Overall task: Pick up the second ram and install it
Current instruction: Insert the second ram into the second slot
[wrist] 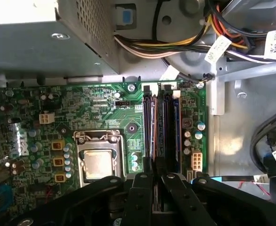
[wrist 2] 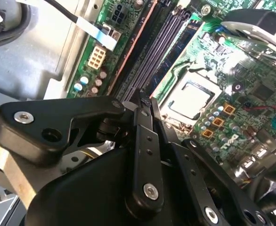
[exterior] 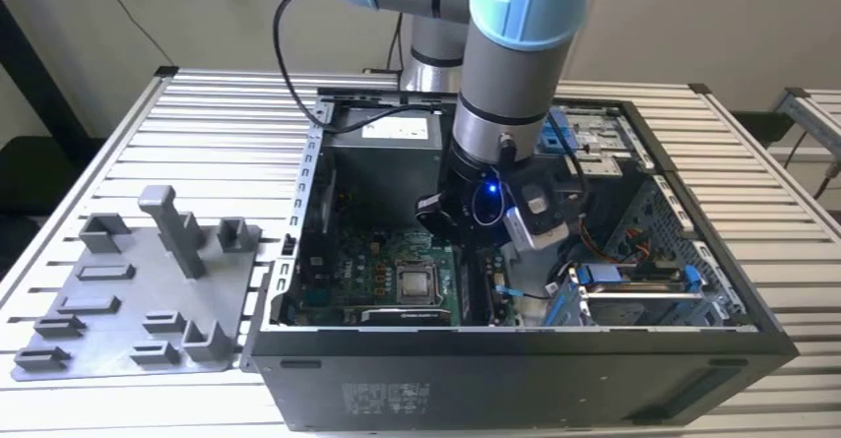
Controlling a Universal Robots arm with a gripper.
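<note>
Slatted metal made up the counter (exterior: pixel 211 133), and on it sat an open computer case (exterior: pixel 526 379). A grey fixture plate (exterior: pixel 118 310) lay well away from the fingers, toward the exterior view's left. From that view the arm (exterior: pixel 513 64) reached straight down into the case, with its gripper (exterior: pixel 471 241) low over the green motherboard (exterior: pixel 349 266).

In the first wrist view the gripper (wrist: pixel 156 181) held its fingers (wrist: pixel 140 193) almost together, with only a thin slit between them. They were pinched on the second ram (wrist: pixel 159 141), which I saw edge-on as a dark strip running out from the fingers along the black memory slots (wrist: pixel 148 127). Whether it was seated I could not tell. The processor socket (wrist: pixel 98 162) lay just to one side of the fingers, and bundled cables (wrist: pixel 175 44) hung beyond the far end of the memory slots.

In the second wrist view the gripper (wrist 2: pixel 131 106) stood at the near end of the memory slots (wrist 2: pixel 152 52), with the processor socket (wrist 2: pixel 192 101) close beside its fingers (wrist 2: pixel 142 141).
</note>
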